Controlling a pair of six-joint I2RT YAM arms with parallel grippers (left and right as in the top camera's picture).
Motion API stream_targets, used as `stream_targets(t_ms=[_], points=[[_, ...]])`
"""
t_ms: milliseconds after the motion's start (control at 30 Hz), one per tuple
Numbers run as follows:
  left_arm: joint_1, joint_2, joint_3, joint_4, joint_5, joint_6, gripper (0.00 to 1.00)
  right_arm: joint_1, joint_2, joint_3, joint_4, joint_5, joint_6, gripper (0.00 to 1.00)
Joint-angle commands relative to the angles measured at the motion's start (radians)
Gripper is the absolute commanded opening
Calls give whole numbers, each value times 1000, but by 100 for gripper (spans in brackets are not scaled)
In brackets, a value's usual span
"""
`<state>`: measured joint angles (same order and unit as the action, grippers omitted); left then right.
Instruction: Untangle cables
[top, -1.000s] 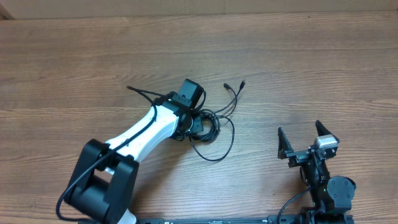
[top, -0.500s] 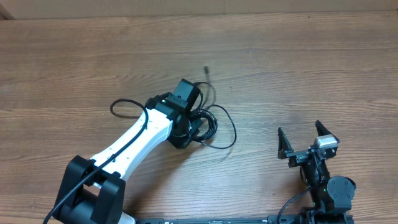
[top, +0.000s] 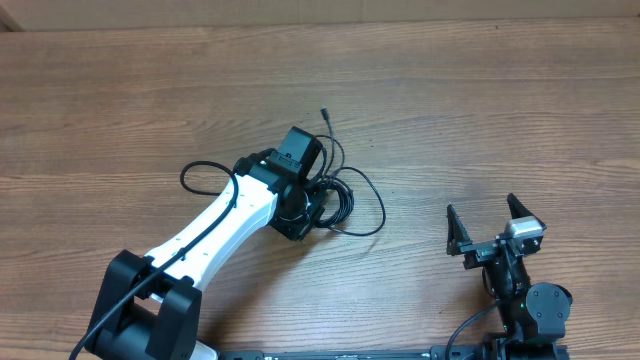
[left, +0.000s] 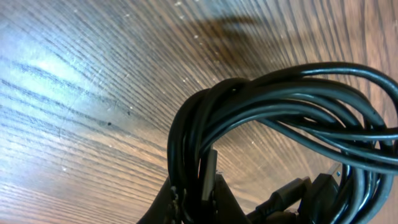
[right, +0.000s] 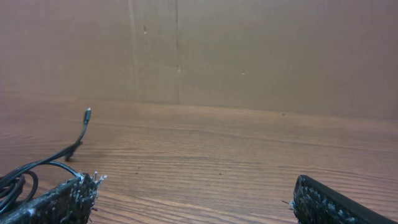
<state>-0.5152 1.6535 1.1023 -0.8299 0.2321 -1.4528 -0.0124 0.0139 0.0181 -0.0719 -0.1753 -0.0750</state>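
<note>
Brown wood-grain tabletop (top: 480, 100), tan cardboard wall (right: 249, 50) behind, left gripper (left: 191, 202) clamped on tangled thin black cables (top: 345, 197) at centre, right gripper (top: 482, 214) wide apart, empty.

A: Anything I can read off this? A label, a brand, a number?

B: No, you have no legible writing in any view. Your worktop (top: 480, 120) shows only wood grain, the black cables (left: 186, 143) carry no print you could make out, and the white shell of the left arm (top: 225, 215) looks plain at this size.
</note>
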Motion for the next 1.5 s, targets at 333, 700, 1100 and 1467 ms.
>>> stream_targets(t_ms=[333, 700, 1100, 1467], points=[[-2, -22, 23, -24, -6, 597, 14, 0, -11, -10, 4, 10, -2, 100], [-2, -22, 23, -29, -7, 597, 26, 1, -11, -10, 17, -166, 32, 100], [-2, -22, 23, -7, -6, 596, 25, 1, -11, -10, 10, -610, 940, 100], [-2, -22, 22, -14, -6, 597, 63, -1, 5, 58, -51, -510, 1044, 99]])
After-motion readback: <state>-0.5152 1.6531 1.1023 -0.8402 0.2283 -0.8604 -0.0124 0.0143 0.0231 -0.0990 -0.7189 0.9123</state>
